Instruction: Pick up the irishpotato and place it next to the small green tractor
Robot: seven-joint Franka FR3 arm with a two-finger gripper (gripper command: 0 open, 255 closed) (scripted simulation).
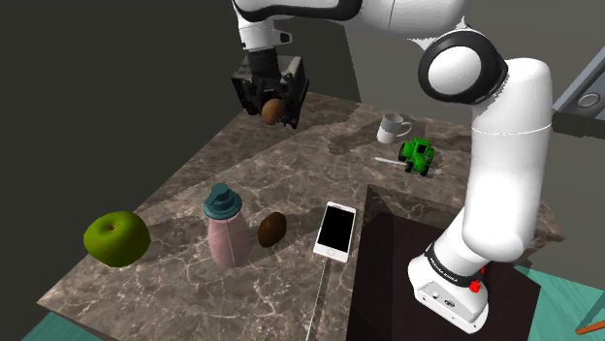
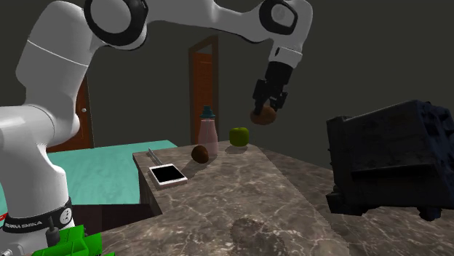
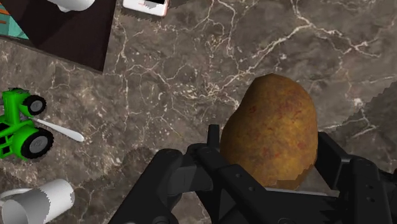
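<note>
Above the marble counter near its far edge, your gripper clamps the potato between its fingers, clear of the surface. The shoulder view gives you the green tractor beside a white mug, with bare marble between you and them. The second exterior view adds a black boxy appliance.

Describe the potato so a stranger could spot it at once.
Find the dark marbled table, then the black gripper raised above its far end in the shoulder view. The potato is the brown oval clasped in its fingers, off the surface; the other brown oval lies on the table between the pink bottle and the phone.
</note>
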